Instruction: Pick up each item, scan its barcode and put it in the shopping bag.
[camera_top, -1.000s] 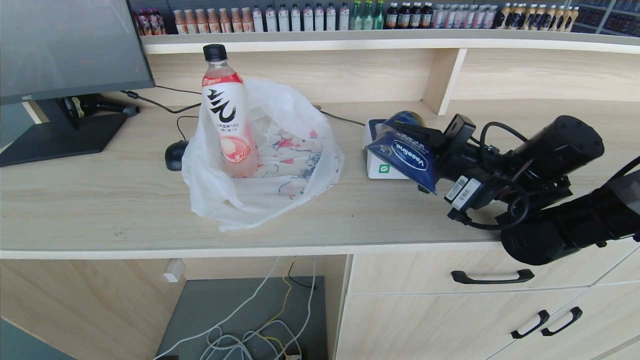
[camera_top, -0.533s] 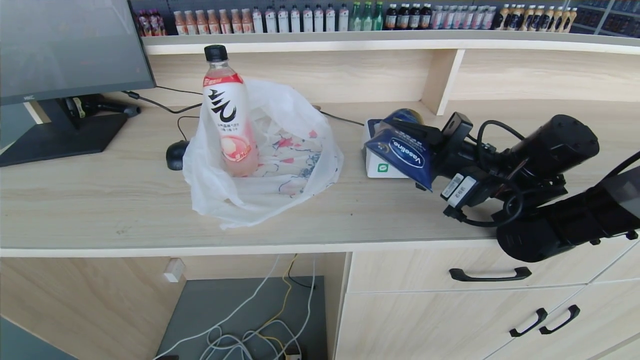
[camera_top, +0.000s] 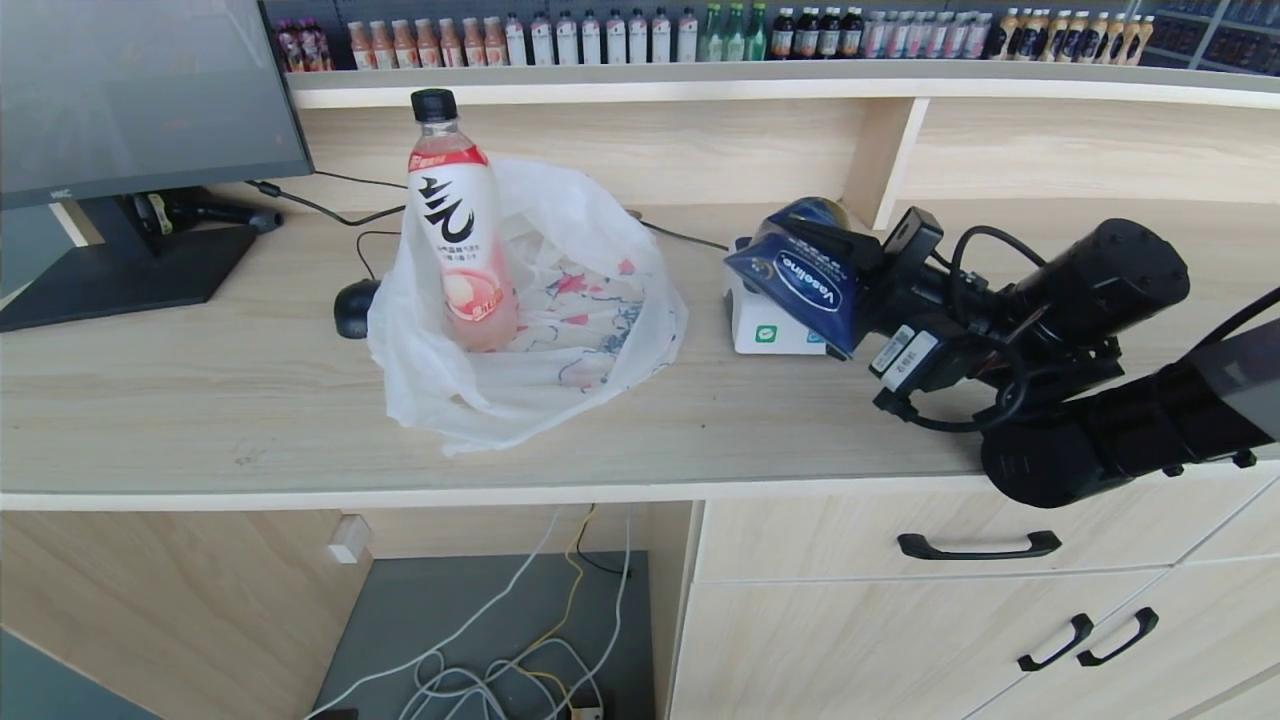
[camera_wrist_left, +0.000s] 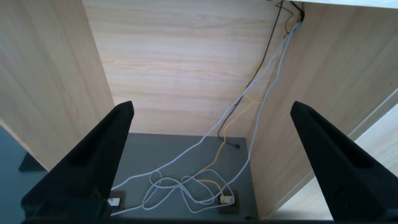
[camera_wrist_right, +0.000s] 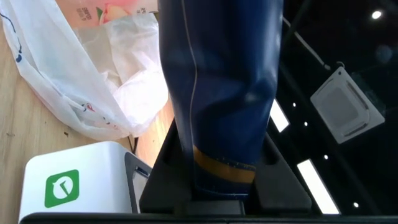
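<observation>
The shopping bag (camera_top: 540, 320) is sitting open on the wooden counter (camera_top: 200, 400), at nine o'clock from the scanner (camera_top: 768, 335). A bottle (camera_top: 455, 230) is standing upright inside it, toward the bag's ten o'clock side. The bag is thin, crinkled white plastic with red and blue print, slumping outward around a wide mouth. The bottle is clear plastic, tall and round, with a black cap, a white and red label, and pink drink showing through.

The right claw (camera_top: 835, 290) is gripping a pouch (camera_top: 790, 280) firmly between its closed-in fingers, holding it just over the scanner. The pouch is glossy dark blue film, flattened and creased, with a gold band showing near the fingers in the right wrist view (camera_wrist_right: 217, 81). The scanner is a small white box with rounded corners, a green square mark and a dark window.

The left claw (camera_wrist_left: 211, 106) is hanging below the counter with its two black wedge-shaped fingers spread wide and nothing between them, facing loose cables (camera_wrist_left: 205, 186) on a grey floor.
</observation>
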